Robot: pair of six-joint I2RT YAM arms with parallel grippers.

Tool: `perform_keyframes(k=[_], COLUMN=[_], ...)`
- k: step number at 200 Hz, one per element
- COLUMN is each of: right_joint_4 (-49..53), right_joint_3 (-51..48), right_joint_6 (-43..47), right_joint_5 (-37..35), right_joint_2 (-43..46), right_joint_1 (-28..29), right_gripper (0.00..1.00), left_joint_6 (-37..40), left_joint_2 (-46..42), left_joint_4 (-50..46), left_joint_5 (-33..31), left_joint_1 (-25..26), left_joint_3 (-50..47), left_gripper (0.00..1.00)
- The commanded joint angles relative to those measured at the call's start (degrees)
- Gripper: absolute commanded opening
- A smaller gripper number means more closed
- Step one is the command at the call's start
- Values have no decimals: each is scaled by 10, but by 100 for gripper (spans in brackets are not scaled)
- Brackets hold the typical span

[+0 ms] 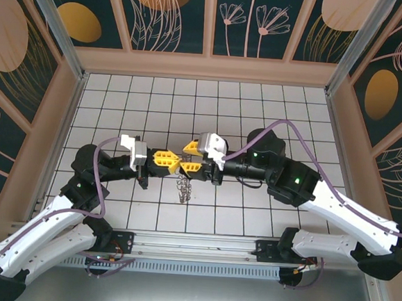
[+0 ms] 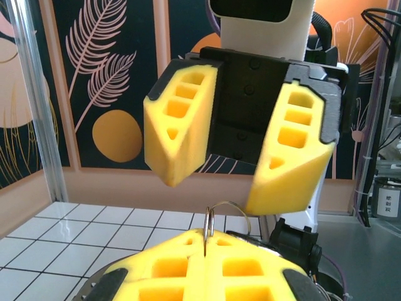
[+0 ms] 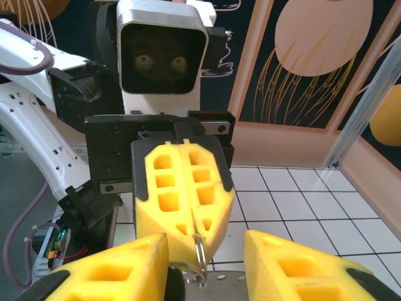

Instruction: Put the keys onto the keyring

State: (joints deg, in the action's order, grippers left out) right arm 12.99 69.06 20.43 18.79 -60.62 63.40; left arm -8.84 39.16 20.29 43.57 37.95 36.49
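The left claw (image 2: pixel 205 241) is clenched on the keyring (image 2: pixel 210 219), whose thin wire rim stands up edge-on from between the pressed yellow fingertips. The right claw (image 2: pixel 216 194) faces it tip to tip, released, its yellow fingers (image 2: pixel 182 125) spread to either side of the ring without touching it. In the top view a fringe of small wire loops (image 1: pixel 183 186) shows just below the two claws, over the white tiled bench (image 1: pixel 260 106). I cannot make out the keys.
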Motion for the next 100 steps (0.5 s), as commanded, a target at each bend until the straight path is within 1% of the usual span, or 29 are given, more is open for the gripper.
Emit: perform_keyframes(k=[1,38,55,100], right_joint_4=[-6,-1,7,25], right_joint_3=[23,32,31,23], right_joint_6=[-5,-5,-2,0], right_joint_5=[1,-2,-18,-43], right_joint_2=[-9,-15,-21,-22], right_joint_1=[7,10,10,10], right_gripper=[37,37,37,32], left_joint_6=[20,27,28,29], left_joint_2=[-4,-3,-4,-4], left_joint_4=[1,-7,-6,-6], left_joint_5=[-10,-14,-14,-10], left_joint_1=[3,3,2,2], left_joint_3=[1,1,2,9], left_gripper=[0,0,0,0])
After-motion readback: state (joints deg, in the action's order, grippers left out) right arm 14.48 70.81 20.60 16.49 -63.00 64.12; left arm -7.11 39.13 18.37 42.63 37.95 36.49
